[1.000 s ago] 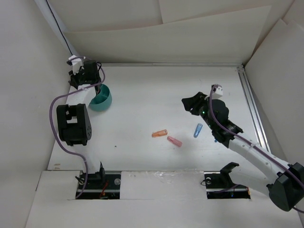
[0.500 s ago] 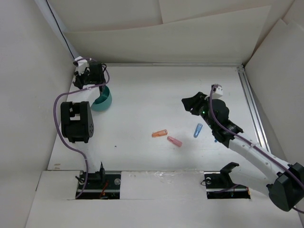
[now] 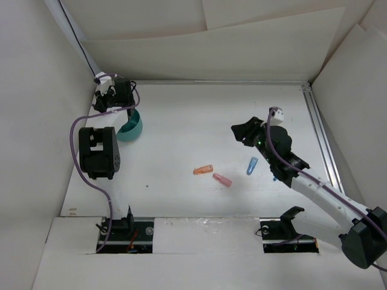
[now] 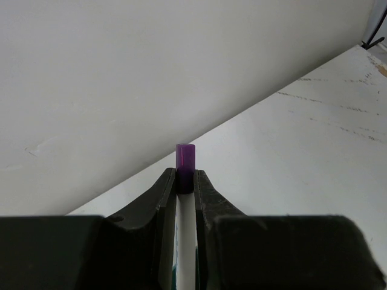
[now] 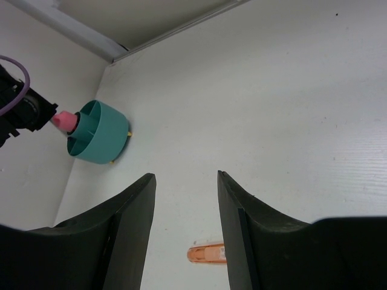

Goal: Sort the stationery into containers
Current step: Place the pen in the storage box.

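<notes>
Mostly white table (image 3: pixel 181 121), white walls (image 3: pixel 242 42).

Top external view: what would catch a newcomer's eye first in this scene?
First the teal cup at the far left of the table, with the left gripper close by its rim and shut on a purple-tipped pen. Next come three short pieces lying loose mid-table: the orange piece, the pink piece and the light-blue piece. The right gripper is open just beyond them.
</notes>
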